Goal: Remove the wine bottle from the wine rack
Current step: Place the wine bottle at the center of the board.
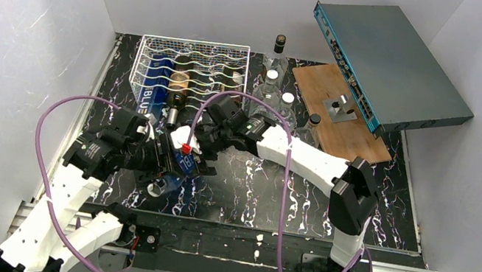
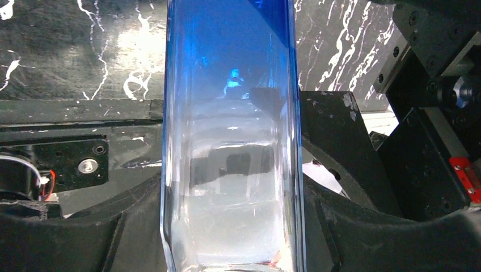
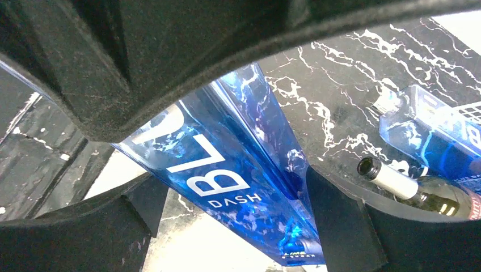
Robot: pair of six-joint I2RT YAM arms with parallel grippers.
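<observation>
left gripper (image 2: 232, 226) pinching blue bottle (image 2: 232, 130) | right gripper (image 3: 227, 156) pinching same bottle | risk: slick glass slides through both pinches, drops below jaws

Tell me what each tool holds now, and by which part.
The left tool holds the blue bottle by its body. The right tool holds the same bottle by its body.
</observation>
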